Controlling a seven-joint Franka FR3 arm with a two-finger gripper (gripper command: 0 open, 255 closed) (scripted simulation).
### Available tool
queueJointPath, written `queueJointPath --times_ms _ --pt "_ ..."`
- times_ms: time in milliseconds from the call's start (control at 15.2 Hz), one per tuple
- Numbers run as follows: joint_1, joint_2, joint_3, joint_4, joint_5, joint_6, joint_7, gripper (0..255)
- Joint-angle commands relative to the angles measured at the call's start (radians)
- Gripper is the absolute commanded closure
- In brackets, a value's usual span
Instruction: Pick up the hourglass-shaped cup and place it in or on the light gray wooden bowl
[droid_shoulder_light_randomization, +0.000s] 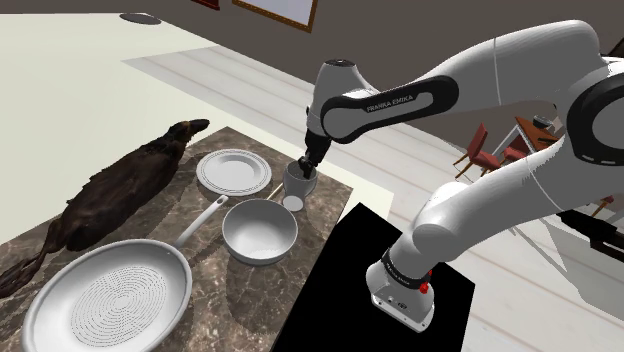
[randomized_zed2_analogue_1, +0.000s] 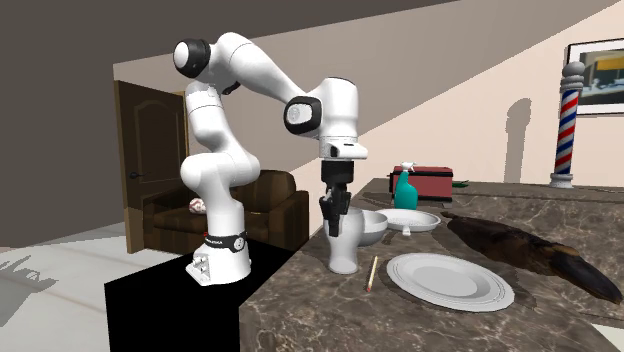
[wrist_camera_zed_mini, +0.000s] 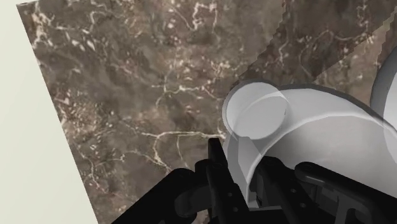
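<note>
Cup (droid_shoulder_light_randomization: 298, 186) clasped by pincer (droid_shoulder_light_randomization: 304, 168), beside table (droid_shoulder_light_randomization: 240, 295) edge

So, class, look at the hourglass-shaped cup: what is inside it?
The black gripper reaches down into the pale cup's mouth on the marble table. The wrist view shows bare pale inner wall beside it. The part of the interior beneath the gripper is covered.

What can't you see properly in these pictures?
- Bowl: in the second exterior view, partly hidden behind the cup.
- Inside of the cup: in the shoulder view, covered by the gripper.
- Pan: in the shoulder view, cut off by the bottom edge.
- Dark furry animal: in the shoulder view, tail end cut off at the left edge.
</note>
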Motion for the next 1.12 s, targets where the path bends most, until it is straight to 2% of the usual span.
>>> queueJointPath --times_ms 0,198,1056 --pt "0.0 0.001 0.0 -0.001 0.0 0.0 0.0 255" --pt "0.0 0.001 0.0 -0.001 0.0 0.0 0.0 255" --pt "0.002 -0.091 -0.007 0.112 0.003 -0.205 -0.008 255"
